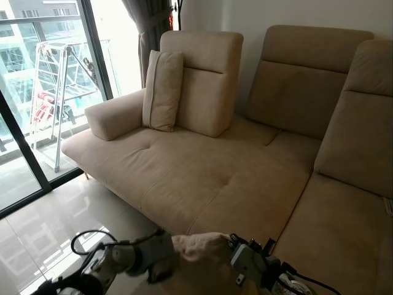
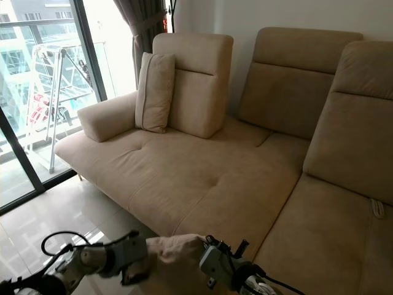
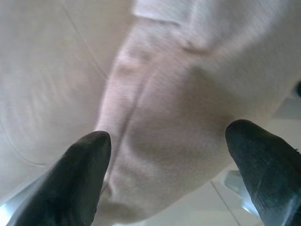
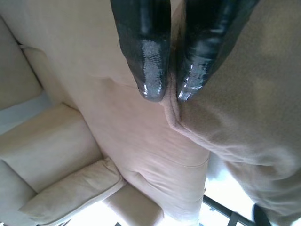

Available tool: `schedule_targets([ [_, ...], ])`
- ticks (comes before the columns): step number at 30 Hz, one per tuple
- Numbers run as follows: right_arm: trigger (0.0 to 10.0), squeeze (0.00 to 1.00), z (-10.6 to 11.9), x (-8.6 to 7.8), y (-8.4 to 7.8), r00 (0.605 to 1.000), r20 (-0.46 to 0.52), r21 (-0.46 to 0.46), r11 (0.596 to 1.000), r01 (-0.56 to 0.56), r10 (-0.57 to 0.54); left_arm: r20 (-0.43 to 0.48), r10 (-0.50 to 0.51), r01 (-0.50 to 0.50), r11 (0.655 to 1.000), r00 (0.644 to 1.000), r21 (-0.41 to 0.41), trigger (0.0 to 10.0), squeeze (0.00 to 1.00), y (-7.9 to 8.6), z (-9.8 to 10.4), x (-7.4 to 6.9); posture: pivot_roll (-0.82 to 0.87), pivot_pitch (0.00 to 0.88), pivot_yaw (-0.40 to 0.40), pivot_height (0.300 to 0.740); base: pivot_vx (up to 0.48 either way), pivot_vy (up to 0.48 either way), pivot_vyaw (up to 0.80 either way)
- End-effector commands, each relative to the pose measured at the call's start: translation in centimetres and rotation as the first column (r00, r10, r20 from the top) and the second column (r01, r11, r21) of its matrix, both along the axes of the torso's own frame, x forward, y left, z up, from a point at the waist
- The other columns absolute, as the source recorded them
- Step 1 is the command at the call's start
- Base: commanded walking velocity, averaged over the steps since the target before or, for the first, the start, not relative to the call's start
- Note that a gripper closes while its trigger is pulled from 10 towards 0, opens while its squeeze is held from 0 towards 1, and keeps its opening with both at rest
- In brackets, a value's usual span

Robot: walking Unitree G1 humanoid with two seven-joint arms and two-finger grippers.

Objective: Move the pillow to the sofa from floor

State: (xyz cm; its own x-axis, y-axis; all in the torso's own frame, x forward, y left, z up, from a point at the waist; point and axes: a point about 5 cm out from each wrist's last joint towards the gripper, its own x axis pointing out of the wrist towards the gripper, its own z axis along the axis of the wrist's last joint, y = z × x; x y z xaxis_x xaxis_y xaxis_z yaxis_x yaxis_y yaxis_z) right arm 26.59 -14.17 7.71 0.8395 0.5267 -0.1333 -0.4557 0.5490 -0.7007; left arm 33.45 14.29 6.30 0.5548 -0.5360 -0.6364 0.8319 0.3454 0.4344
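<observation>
You've got the pillow point(image 1: 199, 252) at bottom centre of frame, slung between both hands just short of the sofa point(image 1: 202, 178) front edge. Right hand point(image 4: 168, 96) is pinched closed on its seam; left hand point(image 3: 167, 141) is spread, fingers straddling the pillow. Seat lies straight ahead, up-frame, so carry forward.

My two arms were silver metal, a black cable point(image 1: 83, 236) looping off the left; both grippers ended in glossy black rounded fingers point(image 4: 146, 52).
</observation>
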Motion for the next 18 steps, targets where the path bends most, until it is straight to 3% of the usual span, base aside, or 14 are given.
schedule_targets([
  [1, 0.0, 0.00, 1.1, 0.0, 0.6, 0.998, 0.052, 0.033, 0.999, -0.026, 0.024, -0.014, 0.021, -0.021, 1.000, 1.000, 0.004, 10.0, 0.00, 0.5, -0.2, -0.1, 0.12, 0.000, 0.030, 0.601, 0.000, 0.000, 0.00],
  [7, 0.0, 0.00, 0.9, -0.3, 0.5, 0.999, 0.033, 0.029, 0.999, -0.017, 0.016, -0.035, -0.007, 0.010, 0.998, 0.999, 0.067, 10.0, 0.00, 1.7, -0.3, -0.3, 0.12, 0.000, 0.034, 0.601, 0.000, 0.000, 0.00],
  [15, 0.0, 0.00, 1.6, -0.3, 1.0, 0.998, 0.062, 0.046, 0.999, -0.029, 0.026, -0.048, -0.009, 0.014, 0.995, 0.999, 0.099, 10.0, 0.00, 2.0, -0.6, -0.3, 0.12, 0.000, 0.035, 0.601, 0.000, 0.000, 0.00],
  [18, 0.0, 0.00, 3.0, 0.2, 1.4, 0.992, 0.121, 0.065, 0.997, -0.027, 0.019, -0.154, -0.076, 0.096, 0.987, 0.985, 0.132, 10.0, 0.00, 1.9, -1.8, -1.5, 0.11, 0.000, 0.037, 0.601, 0.000, 0.000, 0.00],
])
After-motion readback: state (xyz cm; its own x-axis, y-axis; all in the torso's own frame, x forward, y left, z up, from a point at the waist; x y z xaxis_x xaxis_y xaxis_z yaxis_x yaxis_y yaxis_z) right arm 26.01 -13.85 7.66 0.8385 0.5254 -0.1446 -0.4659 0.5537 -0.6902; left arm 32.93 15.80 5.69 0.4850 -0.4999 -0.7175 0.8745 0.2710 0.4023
